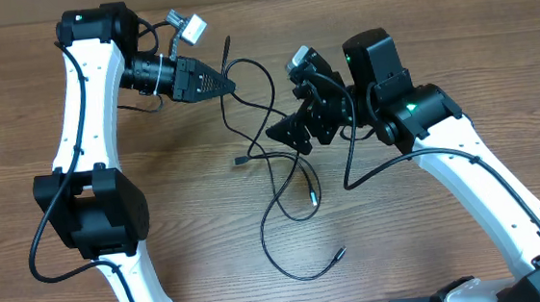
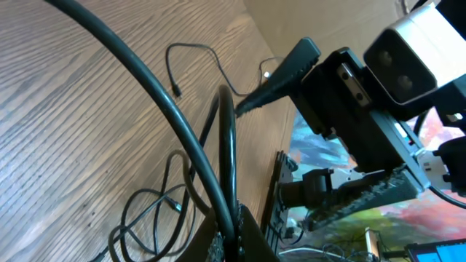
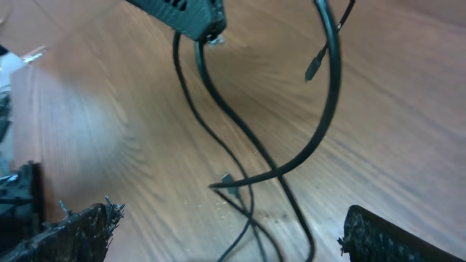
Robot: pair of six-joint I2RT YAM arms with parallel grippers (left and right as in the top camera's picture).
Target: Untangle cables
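Observation:
Several thin black cables (image 1: 273,160) lie in tangled loops at the table's middle, with small plug ends (image 1: 240,159) spread around them. My left gripper (image 1: 223,86) points right and is shut on one cable strand above the table. The left wrist view shows that strand (image 2: 182,131) pinched at the left gripper (image 2: 229,234), with more loops (image 2: 145,218) on the wood below. My right gripper (image 1: 288,138) hovers open over the tangle. In the right wrist view, its fingertips (image 3: 76,231) stand wide apart around the right gripper (image 3: 233,240), with crossed cables (image 3: 328,109) under them and nothing held.
The wooden table (image 1: 414,24) stretches all round the tangle. One long strand trails toward the front, ending in a plug (image 1: 339,255). The thicker wires of both arms (image 1: 37,251) hang near the arms. A small silver-grey part (image 1: 188,24) sits by the left wrist.

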